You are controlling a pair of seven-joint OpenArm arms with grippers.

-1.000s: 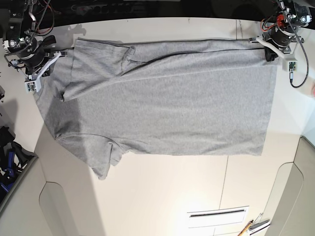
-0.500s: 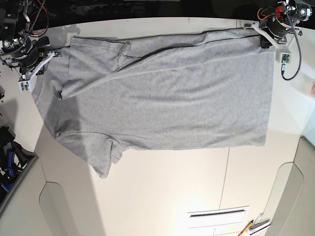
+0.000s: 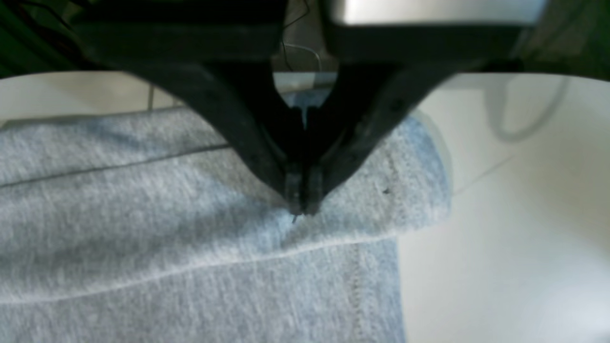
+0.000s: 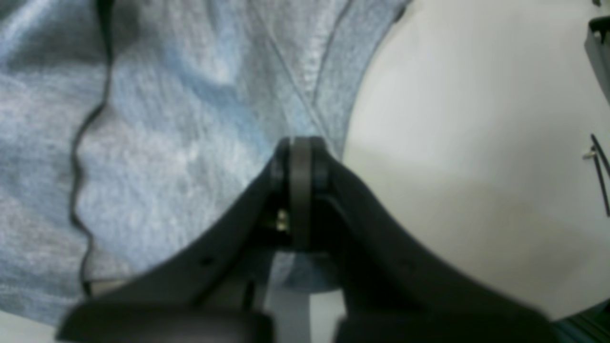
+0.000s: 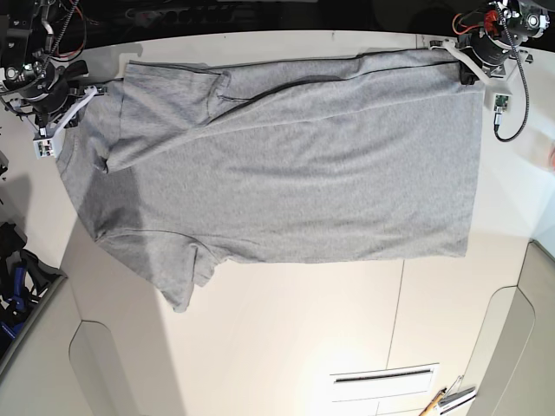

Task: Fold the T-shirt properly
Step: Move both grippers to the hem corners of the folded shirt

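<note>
The heather-grey T-shirt (image 5: 295, 173) lies plain side up across the far half of the table, with its far long edge folded over. A sleeve (image 5: 178, 273) points toward the near left. My left gripper (image 5: 469, 73) is at the far right corner, shut on the folded hem (image 3: 333, 224); its jaws are pressed together in the left wrist view (image 3: 301, 209). My right gripper (image 5: 84, 94) is at the far left, shut on the shirt's edge near the shoulder (image 4: 200, 119); its closed tips show in the right wrist view (image 4: 300, 143).
The table's far edge (image 5: 286, 35) runs right behind both grippers. A cable (image 5: 520, 95) hangs by the left arm. A white slotted plate (image 5: 384, 377) and a small tool (image 5: 447, 400) lie at the near right. Dark gear (image 5: 13, 286) sits off the table's left edge.
Both grippers have moved toward the far edge of the table, still shut on the cloth. The shirt's far edge and body have slid a little that way with them.
</note>
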